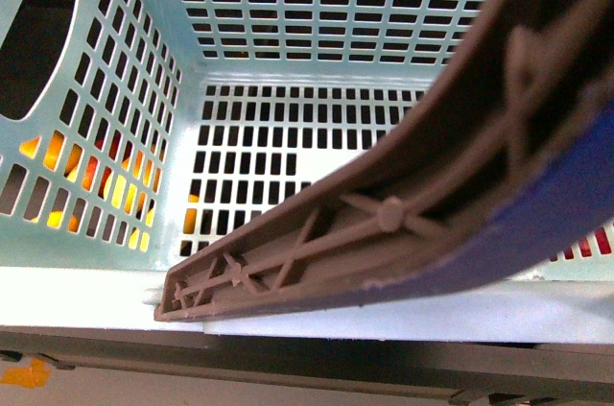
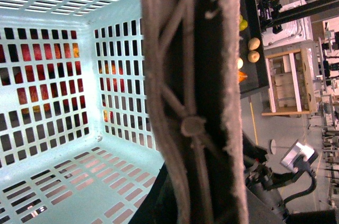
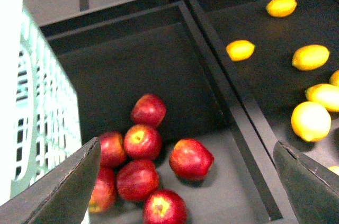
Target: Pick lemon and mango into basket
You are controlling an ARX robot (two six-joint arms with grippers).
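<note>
The light teal basket (image 1: 317, 32) fills the front view, and nothing lies on its slotted floor. Its brown ribbed handle (image 1: 384, 219) crosses the view. My left gripper (image 2: 196, 192) is shut on that handle (image 2: 185, 75), which hides the jaws. My right gripper (image 3: 185, 152) is open and empty, hovering over a bin of red apples (image 3: 142, 142), with the basket wall (image 3: 32, 107) beside it. Several yellow fruits lie in the neighbouring bin; one small lemon (image 3: 240, 50) shows a pointed tip. I cannot tell which, if any, is the mango.
A raised dark divider (image 3: 233, 107) separates the apple bin from the yellow-fruit bin. Red and orange fruit colours show through the basket's slots (image 1: 77, 176). In the left wrist view, a few pale fruits (image 2: 254, 49) lie on a dark shelf, with a wooden stand (image 2: 288, 81) beyond.
</note>
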